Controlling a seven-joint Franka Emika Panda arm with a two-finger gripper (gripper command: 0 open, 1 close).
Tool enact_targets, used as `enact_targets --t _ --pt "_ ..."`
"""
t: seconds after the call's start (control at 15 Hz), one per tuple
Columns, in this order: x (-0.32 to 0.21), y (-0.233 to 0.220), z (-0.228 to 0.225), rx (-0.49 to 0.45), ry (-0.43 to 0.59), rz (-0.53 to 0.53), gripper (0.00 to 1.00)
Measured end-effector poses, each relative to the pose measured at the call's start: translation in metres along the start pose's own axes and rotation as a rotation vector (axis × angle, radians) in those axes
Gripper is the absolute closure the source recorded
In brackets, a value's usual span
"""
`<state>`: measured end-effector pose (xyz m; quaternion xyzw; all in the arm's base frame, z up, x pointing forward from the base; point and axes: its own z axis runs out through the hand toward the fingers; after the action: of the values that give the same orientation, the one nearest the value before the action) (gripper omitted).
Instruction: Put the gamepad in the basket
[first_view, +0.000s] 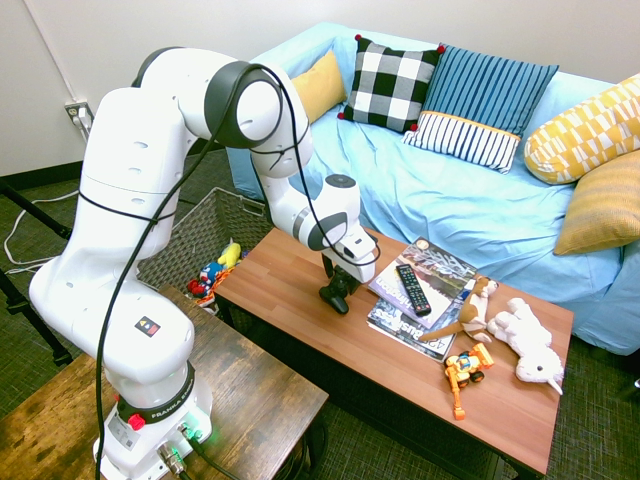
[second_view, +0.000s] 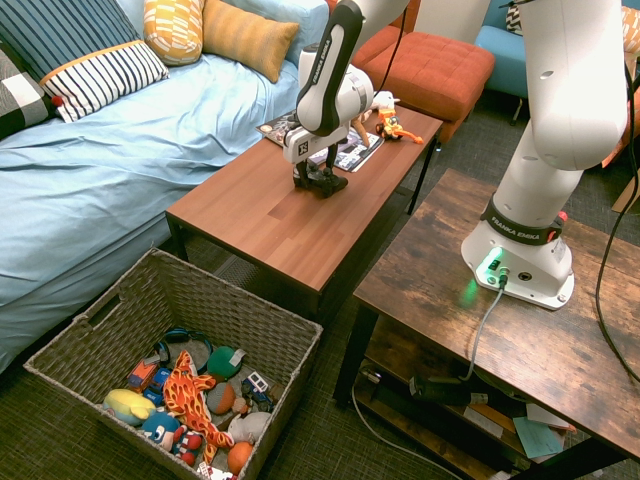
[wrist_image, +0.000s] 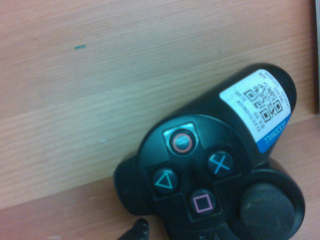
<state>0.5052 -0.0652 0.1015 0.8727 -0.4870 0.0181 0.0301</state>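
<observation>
The gamepad (wrist_image: 197, 150) sits on the table (second_view: 250, 215), under the open pincer (second_view: 318, 174).

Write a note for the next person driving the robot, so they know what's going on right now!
Gripper: open, down at the gamepad, jaws around it or right beside it; I can't tell which. No firm grip shows.
Gamepad: on the wooden coffee table, near the magazines.
Basket: on the floor by the table's end, with toys inside.
Done: the gripper is at the gamepad.
Left: grip it, lift it, carry it over the basket, let go.
</observation>
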Motion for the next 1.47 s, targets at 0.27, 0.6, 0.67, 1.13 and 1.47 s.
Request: enact_targets --t 0.27,0.6,0.67,1.13,1.47 --pt "0.003 0.000 0.009 -0.007 -0.004 0.008 1.00" --pt "0.001 0.000 0.012 -0.003 -0.016 0.005 1.00" --pt "0.001 0.000 0.012 -0.001 -0.019 0.005 1.00" --pt "-0.004 -0.004 0.010 0.023 -0.043 0.016 1.00" --pt "-0.042 -0.050 -0.053 0.103 -0.043 -0.051 1.00"
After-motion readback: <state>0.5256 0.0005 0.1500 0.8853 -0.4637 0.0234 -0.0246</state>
